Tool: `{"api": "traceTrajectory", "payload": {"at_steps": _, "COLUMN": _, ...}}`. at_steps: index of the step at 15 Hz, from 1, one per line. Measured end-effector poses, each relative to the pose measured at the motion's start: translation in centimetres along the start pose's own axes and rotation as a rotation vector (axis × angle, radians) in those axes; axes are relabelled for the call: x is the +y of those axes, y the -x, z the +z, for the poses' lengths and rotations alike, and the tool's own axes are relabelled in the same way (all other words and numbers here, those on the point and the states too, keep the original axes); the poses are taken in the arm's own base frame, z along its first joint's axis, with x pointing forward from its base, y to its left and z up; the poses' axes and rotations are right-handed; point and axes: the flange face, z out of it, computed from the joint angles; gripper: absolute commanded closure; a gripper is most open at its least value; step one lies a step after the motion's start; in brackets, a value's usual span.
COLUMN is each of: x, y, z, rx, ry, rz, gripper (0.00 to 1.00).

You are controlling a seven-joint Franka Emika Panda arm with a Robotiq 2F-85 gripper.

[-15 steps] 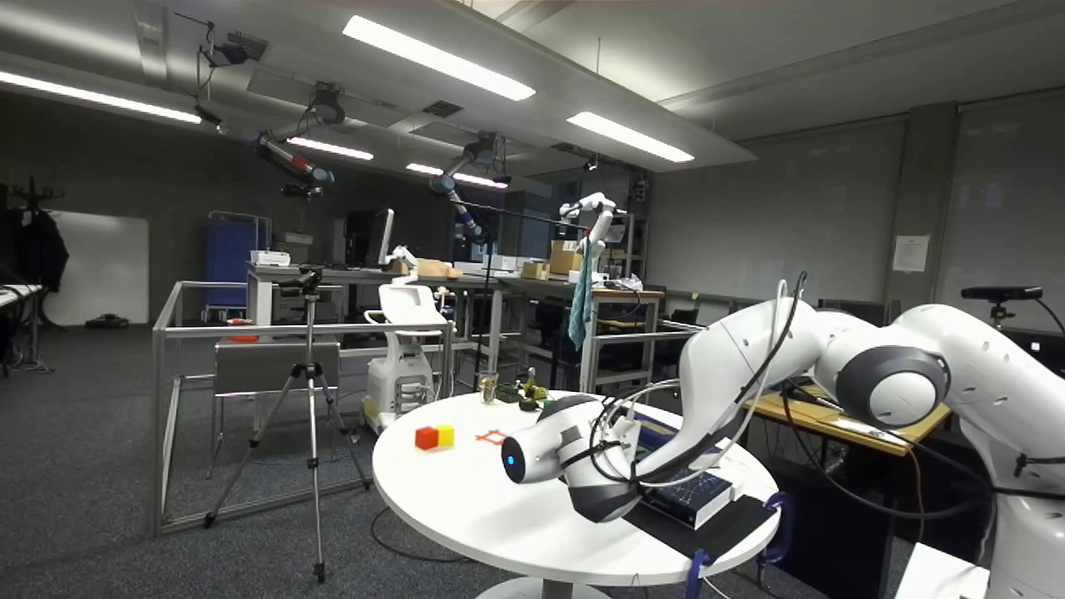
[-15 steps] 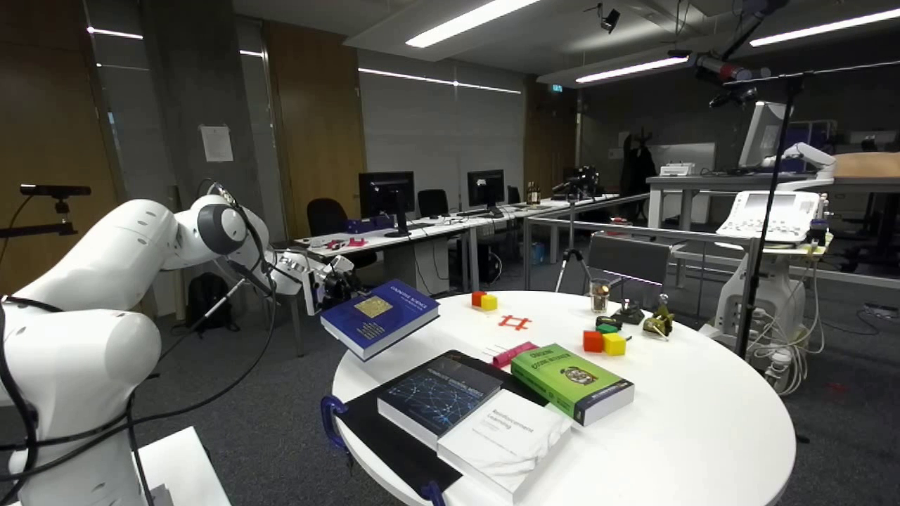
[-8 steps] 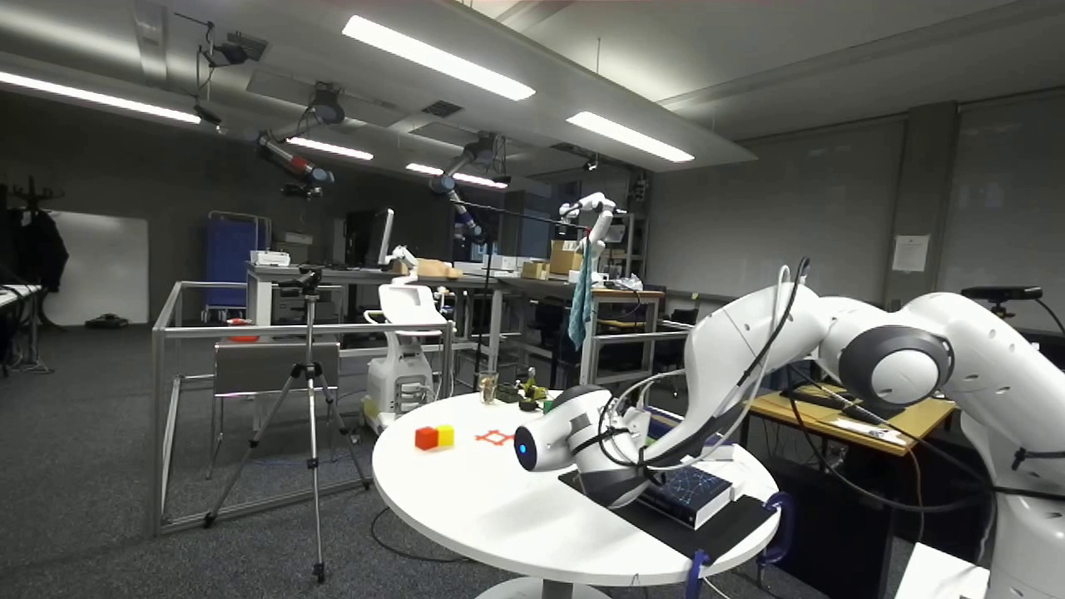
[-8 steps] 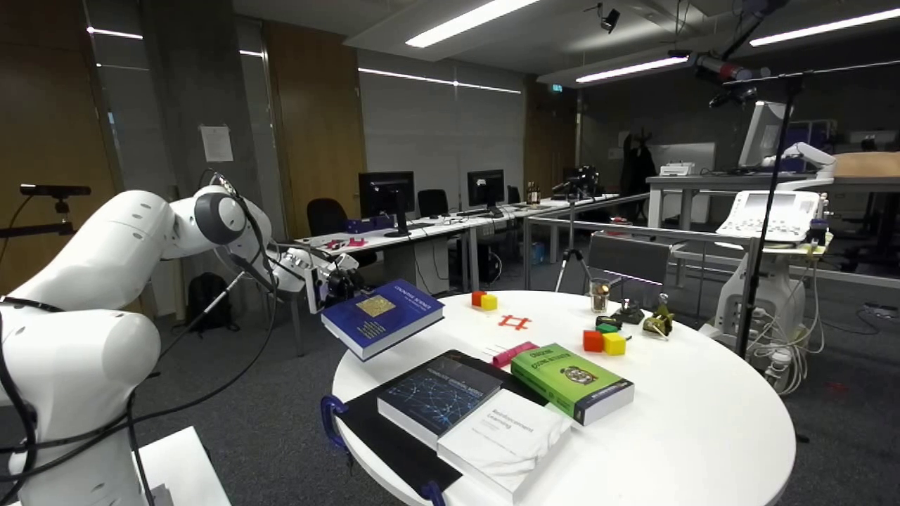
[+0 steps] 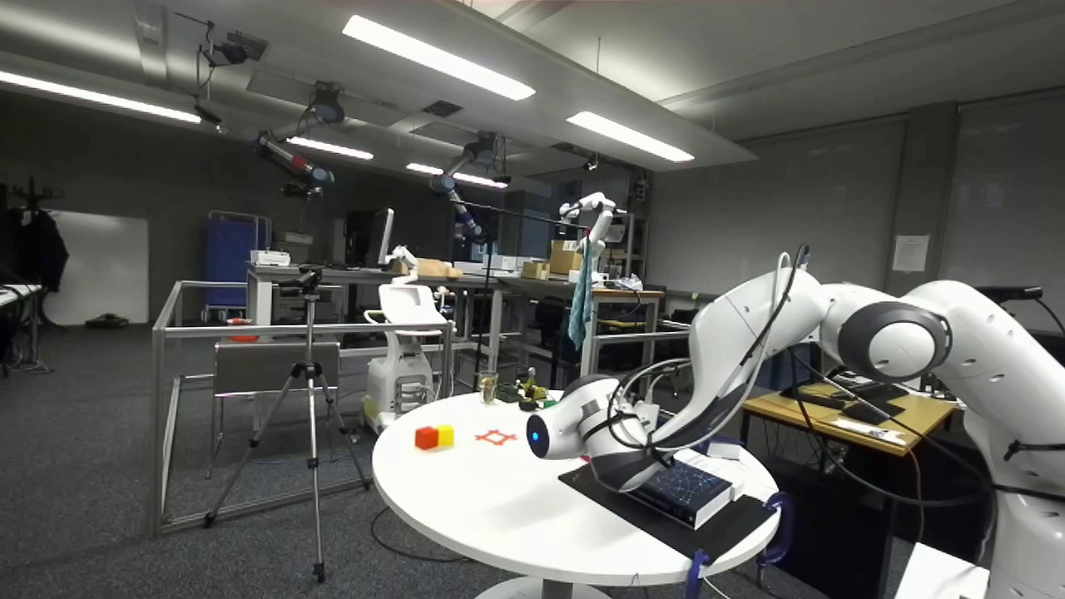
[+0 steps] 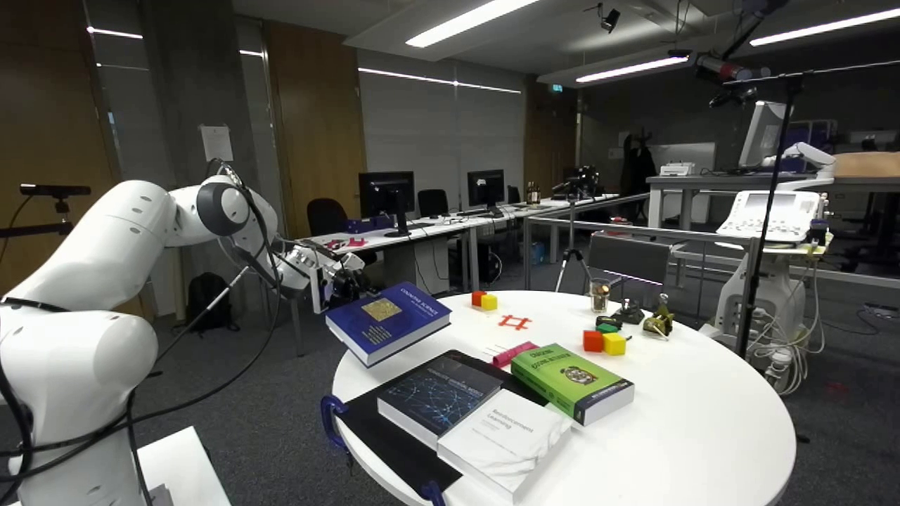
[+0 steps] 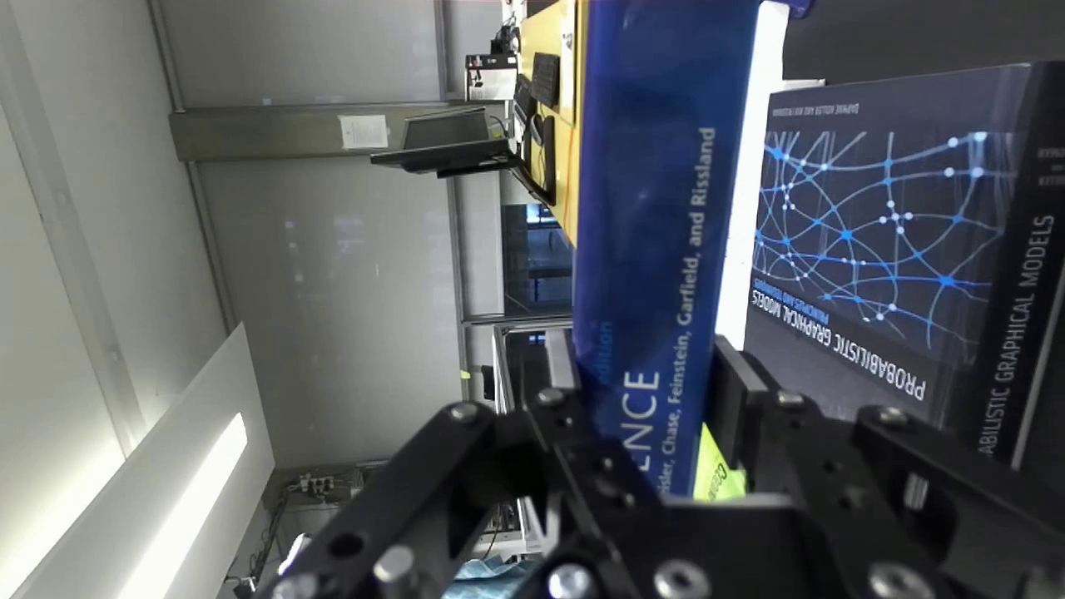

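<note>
The black metal pincer (image 7: 649,362) clamps a thick, rectangular blue book (image 6: 388,320) along its spine, aslant above the left side of the round white tabletop (image 6: 689,450) in an exterior view. Overhanging weight and a slick, glossy cover could let it swivel or slip onto the nearer dark-grey, network-patterned paper book (image 6: 439,393).

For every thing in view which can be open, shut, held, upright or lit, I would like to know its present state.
Blue book: closed, tilted, held off the round table
Pincer: shut on the blue book
Dark book: closed, lying on the black mat
White book: closed, cover up
Green book: closed, cover up
Glass: upright
Tripod: standing, legs spread
Ceiling lights: lit
</note>
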Motion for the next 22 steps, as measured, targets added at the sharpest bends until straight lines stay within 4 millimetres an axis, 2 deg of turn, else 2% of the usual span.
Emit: {"api": "traceTrajectory", "payload": {"at_steps": 22, "x": 0.9, "y": -3.4, "z": 8.3, "rx": -0.102, "ry": -0.085, "rz": -0.002, "gripper": 0.83}}
